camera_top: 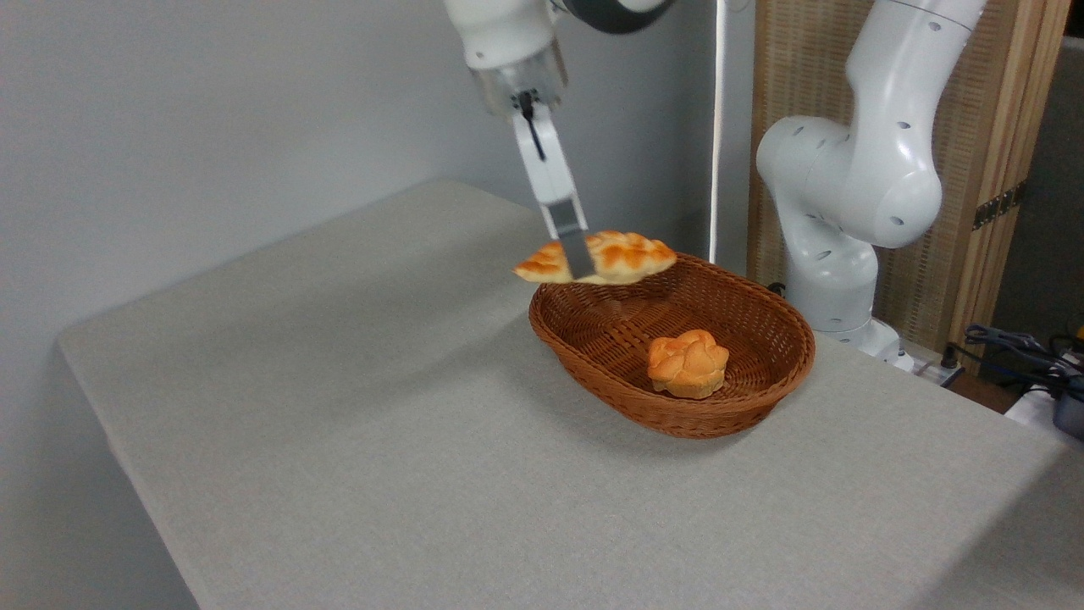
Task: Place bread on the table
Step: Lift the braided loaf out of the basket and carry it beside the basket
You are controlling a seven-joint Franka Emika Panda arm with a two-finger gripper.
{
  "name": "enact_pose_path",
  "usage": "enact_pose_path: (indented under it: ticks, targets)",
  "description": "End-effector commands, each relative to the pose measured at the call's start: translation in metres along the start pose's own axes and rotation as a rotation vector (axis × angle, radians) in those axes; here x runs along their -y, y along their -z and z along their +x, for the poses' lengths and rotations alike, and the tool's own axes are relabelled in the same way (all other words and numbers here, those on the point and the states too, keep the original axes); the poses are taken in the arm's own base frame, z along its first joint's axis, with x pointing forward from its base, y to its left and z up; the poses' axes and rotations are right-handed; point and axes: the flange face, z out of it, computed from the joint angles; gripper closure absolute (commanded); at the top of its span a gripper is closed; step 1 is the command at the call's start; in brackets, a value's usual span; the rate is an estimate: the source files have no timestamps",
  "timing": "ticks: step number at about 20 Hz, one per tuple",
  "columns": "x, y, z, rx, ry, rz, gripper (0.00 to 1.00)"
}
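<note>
Grey-beige cloth table (381, 440) under pincer (578, 258) clamping bread (627, 254) aloft.

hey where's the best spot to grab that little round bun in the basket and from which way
Probably straight down from above: the bun sits low inside the basket, whose walls block side approaches. Pinch across its rounded sides at the middle, where it is widest.
</note>
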Motion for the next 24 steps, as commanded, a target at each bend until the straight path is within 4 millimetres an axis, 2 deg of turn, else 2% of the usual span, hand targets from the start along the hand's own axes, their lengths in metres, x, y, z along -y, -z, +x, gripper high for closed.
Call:
enact_pose_path:
  ticks: [1,3,6,9,11,13,14,16,20,24]
  targets:
    - [0.074,0.041,0.008,-0.038,0.106,0.0,0.56]
    - [0.103,0.052,0.018,-0.072,0.223,0.009,0.55]
    - [0.129,0.055,0.027,-0.131,0.353,0.06,0.52]
    - [0.159,0.04,0.037,-0.204,0.513,0.1,0.47]
    - [0.174,0.022,0.046,-0.213,0.545,0.11,0.39]
    - [0.176,0.016,0.051,-0.218,0.548,0.118,0.3]
    - [0.176,0.013,0.051,-0.218,0.549,0.119,0.19]
    - [0.174,0.001,0.053,-0.196,0.54,0.111,0.04]
    - [0.175,-0.022,0.071,-0.164,0.513,0.082,0.0]
    - [0.174,-0.022,0.074,-0.166,0.508,0.085,0.0]
